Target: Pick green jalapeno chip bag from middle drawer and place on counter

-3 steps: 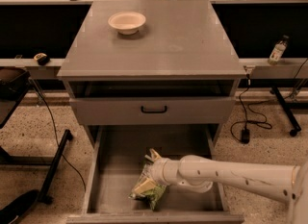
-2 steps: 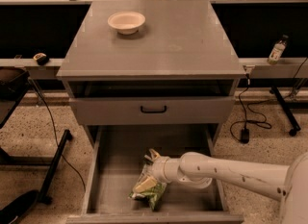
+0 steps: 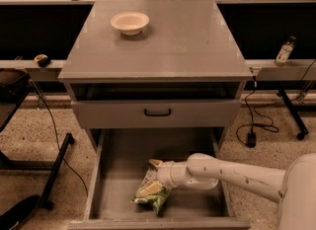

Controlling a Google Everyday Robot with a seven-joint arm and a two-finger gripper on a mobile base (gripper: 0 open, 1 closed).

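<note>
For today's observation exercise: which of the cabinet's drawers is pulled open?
The middle drawer, pulled out toward the camera; the drawer with the black handle above it is shut. The gripper is inside the open one, at the green chip bag.

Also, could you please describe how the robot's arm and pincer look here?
The arm is smooth glossy white: a rounded tube swelling into a bulbous joint, with a broad white shell at lower right. No cables show on it. A short white cylindrical wrist carries the pincer, down in the deep grey metal drawer at the crinkly light-green snack bag.
</note>
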